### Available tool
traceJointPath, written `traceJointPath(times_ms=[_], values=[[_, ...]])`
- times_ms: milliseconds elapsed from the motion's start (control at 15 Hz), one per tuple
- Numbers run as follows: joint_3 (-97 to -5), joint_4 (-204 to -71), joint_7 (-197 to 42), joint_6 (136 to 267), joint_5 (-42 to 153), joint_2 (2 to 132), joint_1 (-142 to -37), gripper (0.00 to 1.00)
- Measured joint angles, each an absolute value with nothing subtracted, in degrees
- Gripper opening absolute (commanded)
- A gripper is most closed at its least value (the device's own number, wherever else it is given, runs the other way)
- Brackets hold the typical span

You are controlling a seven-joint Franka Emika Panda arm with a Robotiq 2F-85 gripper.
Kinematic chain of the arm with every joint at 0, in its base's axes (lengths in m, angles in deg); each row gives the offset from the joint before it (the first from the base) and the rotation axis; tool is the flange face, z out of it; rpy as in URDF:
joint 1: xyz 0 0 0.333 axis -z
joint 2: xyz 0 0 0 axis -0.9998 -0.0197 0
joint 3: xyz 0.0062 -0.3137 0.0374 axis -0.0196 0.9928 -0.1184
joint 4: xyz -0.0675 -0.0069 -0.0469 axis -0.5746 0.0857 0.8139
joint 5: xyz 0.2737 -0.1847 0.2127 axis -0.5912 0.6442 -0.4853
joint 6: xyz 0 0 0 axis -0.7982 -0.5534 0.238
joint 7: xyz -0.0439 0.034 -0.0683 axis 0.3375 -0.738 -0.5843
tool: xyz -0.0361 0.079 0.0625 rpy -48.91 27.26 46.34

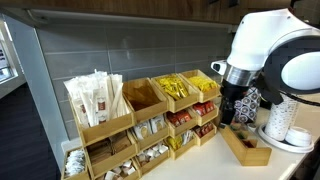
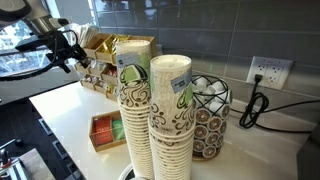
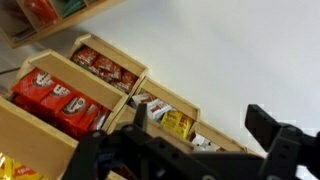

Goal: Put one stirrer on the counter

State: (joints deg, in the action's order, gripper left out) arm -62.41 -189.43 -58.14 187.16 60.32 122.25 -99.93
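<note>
Several tall paper-wrapped stirrers (image 1: 95, 97) stand in the top end bin of the tiered wooden rack (image 1: 150, 125). My gripper (image 1: 236, 108) hovers at the opposite end of the rack, far from the stirrers, above the pale counter (image 1: 205, 163). In an exterior view the gripper (image 2: 70, 50) hangs in front of the rack (image 2: 108, 62), over the counter (image 2: 70, 108). In the wrist view the gripper (image 3: 200, 125) is open and empty, above bins of red packets (image 3: 55, 95) and yellow packets (image 3: 178, 122), with bare counter (image 3: 230, 50) beyond.
A low wooden tray (image 1: 246, 147) lies on the counter below the gripper, with white cups (image 1: 283, 122) next to it. Tall paper cup stacks (image 2: 150, 110), a small tray of packets (image 2: 104, 131) and a wire pod holder (image 2: 210, 115) stand further along.
</note>
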Motion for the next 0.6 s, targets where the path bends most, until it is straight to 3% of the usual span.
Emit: traceJointPath(times_ms=[600], values=[[-64.6, -188.4, -62.5, 218.4, 59.7, 114.7, -103.0, 1.00]])
